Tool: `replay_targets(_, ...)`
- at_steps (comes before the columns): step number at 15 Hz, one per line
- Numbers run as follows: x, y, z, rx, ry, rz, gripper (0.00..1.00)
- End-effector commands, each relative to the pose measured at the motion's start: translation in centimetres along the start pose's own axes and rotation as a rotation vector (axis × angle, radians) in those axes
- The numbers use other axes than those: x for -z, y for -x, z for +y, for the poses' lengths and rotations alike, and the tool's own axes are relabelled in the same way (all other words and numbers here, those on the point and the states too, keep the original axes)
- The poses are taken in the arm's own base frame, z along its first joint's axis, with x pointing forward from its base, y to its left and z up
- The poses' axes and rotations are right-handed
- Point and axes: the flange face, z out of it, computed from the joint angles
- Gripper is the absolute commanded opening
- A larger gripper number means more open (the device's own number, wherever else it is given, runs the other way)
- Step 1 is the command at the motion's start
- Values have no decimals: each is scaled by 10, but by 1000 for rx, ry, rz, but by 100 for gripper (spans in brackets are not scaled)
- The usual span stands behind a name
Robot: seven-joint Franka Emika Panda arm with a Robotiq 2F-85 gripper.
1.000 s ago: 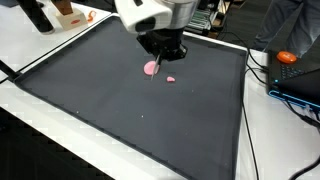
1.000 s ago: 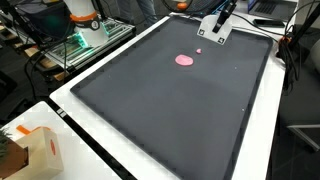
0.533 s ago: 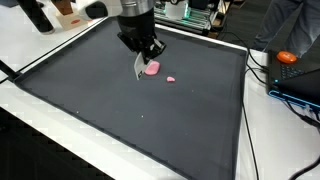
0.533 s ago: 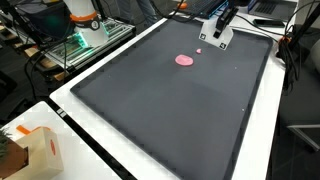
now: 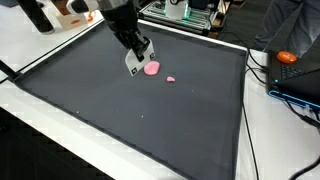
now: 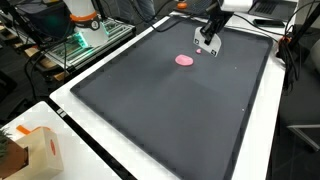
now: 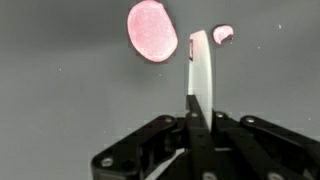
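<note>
My gripper (image 5: 134, 58) is shut on a thin white flat tool (image 5: 133, 67) that sticks out past the fingertips. It hangs over a dark mat (image 5: 120, 110), just beside a larger pink blob (image 5: 152, 69). A small pink blob (image 5: 171, 79) lies a little further on. In the wrist view the tool (image 7: 198, 68) points between the larger blob (image 7: 152, 30) and the small blob (image 7: 223, 34), with the gripper (image 7: 195, 122) clamped on its base. In an exterior view the gripper (image 6: 207, 38) is next to the larger blob (image 6: 184, 60).
The mat lies on a white table (image 5: 40, 120). An orange object (image 5: 287, 58) and a dark device with cables (image 5: 298, 85) sit beside the mat. A cardboard box (image 6: 28, 152) stands at a table corner. Lit equipment (image 6: 78, 42) stands beyond the mat.
The gripper with the white tool has moved from over the pink blobs to the side of the larger blob. The blobs have not moved.
</note>
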Motion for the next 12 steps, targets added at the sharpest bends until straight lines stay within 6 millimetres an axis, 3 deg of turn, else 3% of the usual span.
replay_targets(1,-7,27,33,-60,-73,19,1)
replay_targets(6,-13,48,73,-140,-126,62,1)
replay_targets(12,-14,73,103,-213,-167,68,1)
